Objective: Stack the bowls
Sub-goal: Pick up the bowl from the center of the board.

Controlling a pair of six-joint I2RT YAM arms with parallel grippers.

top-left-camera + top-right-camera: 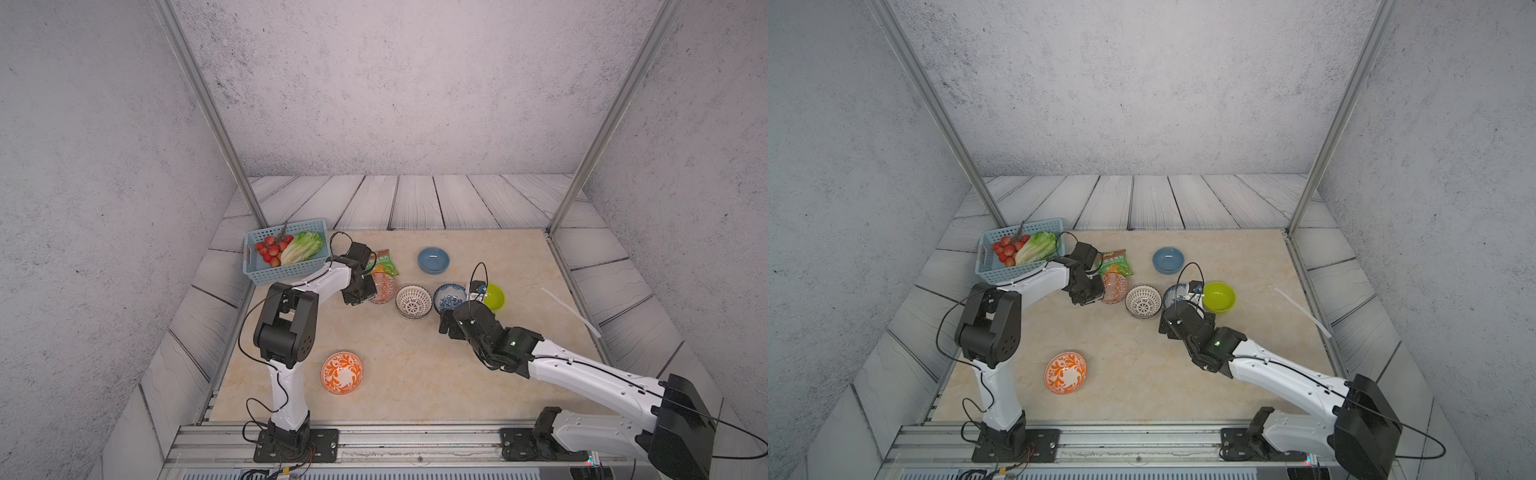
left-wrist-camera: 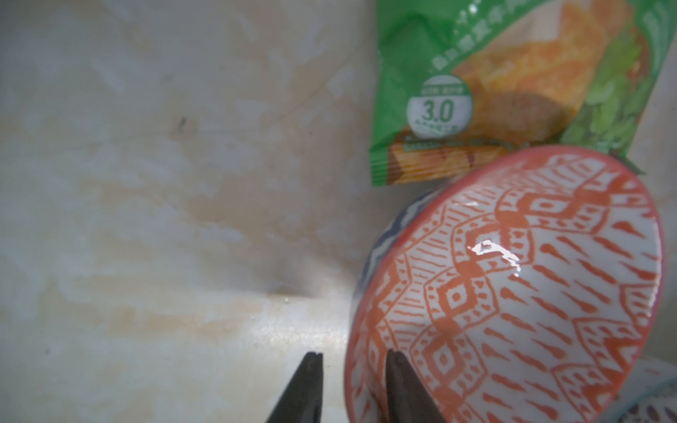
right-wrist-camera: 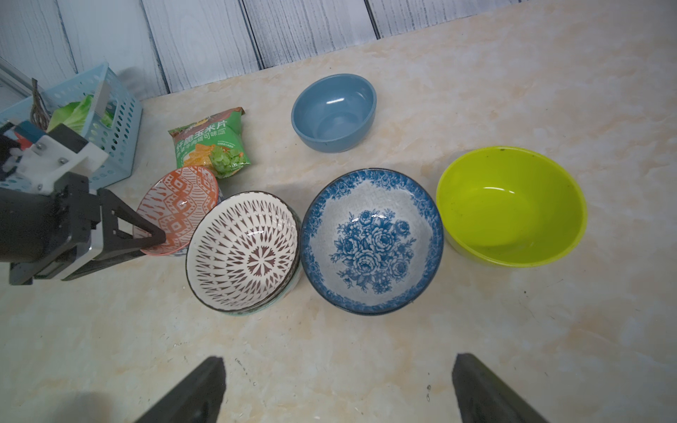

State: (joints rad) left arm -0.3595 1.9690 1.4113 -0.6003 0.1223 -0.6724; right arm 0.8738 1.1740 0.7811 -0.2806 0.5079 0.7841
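L end effector [image 2: 353,354] narrow, R [image 3: 339,359] wide

The white-shelled left arm [image 1: 286,399] and right arm [image 1: 590,378] carry matte black joints and thin black cables [image 1: 241,332]. The left tool [image 2: 353,353] and right tool [image 3: 339,357] have black tapered fingers.

green snack bag [image 2: 414,47], white badge [image 2: 439,108] "3.0"

Grey speckled walls [image 1: 395,83], pale wood-plank surround [image 1: 415,203], beige marble tabletop [image 1: 407,374], aluminium frame posts [image 1: 210,108].
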